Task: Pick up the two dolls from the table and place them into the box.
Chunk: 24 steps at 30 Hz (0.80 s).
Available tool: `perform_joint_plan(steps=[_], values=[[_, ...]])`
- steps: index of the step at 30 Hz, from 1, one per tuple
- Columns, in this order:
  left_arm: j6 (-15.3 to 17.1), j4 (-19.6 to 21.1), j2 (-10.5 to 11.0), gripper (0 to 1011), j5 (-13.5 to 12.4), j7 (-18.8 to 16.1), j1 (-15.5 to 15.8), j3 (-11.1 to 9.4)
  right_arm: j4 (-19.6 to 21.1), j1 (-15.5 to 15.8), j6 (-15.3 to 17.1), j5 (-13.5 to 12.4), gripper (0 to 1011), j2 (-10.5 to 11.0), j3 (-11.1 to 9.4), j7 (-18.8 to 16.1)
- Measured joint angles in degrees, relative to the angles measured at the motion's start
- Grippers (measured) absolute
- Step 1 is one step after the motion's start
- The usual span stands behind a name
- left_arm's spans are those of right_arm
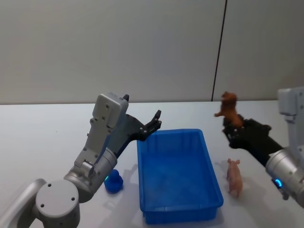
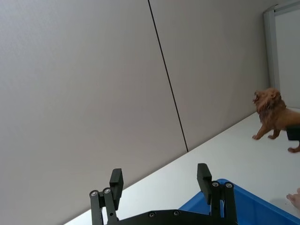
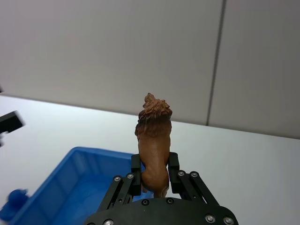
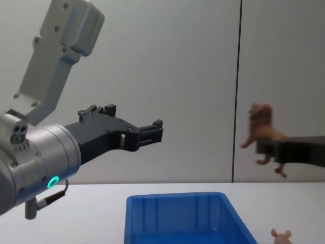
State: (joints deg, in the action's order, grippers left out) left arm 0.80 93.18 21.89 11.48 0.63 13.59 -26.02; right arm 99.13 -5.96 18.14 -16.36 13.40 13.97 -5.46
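Note:
A brown lion doll is held up in the air, to the right of the box's far end, with my right gripper shut on its hind part. The pale-pink pig doll stands on the white table, just right of the blue box. Nothing lies in the box. My left gripper hovers open and empty above the box's far left corner.
A small blue toy sits on the table a little way left of the box, under my left arm. A grey panelled wall closes off the table's far edge. Bare tabletop lies behind the box and at far left.

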Motion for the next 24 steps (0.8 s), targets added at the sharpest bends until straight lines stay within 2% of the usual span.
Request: perform_joint_plan(steps=[7,10,11,13,17,20,21,24], values=[[0.00,0.00,0.00,1001,0.00,0.00,0.00,0.00,1.42,0.20,4.40,1.89,322,-1.37,2.57,-3.40],[0.00,0.00,0.00,1001,0.00,0.00,0.00,0.00,1.52,0.29,6.82,3.87,322,-2.24,4.24,-4.71],[0.00,0.00,0.00,1001,0.00,0.00,0.00,0.00,1.52,0.29,6.82,3.87,322,-2.24,4.24,-4.71],[0.00,0.00,0.00,1001,0.00,0.00,0.00,0.00,1.33,0.38,8.46,5.76,322,-3.09,5.68,-5.33],[0.00,0.00,0.00,1001,0.00,0.00,0.00,0.00,0.96,0.51,9.70,7.36,325,-3.87,6.99,-5.74],[0.00,0.00,0.00,1001,0.00,0.00,0.00,0.00,0.67,0.61,10.68,8.58,417,-4.44,8.00,-6.08],[0.00,0.00,0.00,1001,0.00,0.00,0.00,0.00,0.56,0.65,11.08,9.12,417,-4.69,8.42,-6.23],[0.00,0.00,0.00,1001,0.00,0.00,0.00,0.00,0.36,0.72,11.76,10.01,541,-5.08,9.08,-6.44]])
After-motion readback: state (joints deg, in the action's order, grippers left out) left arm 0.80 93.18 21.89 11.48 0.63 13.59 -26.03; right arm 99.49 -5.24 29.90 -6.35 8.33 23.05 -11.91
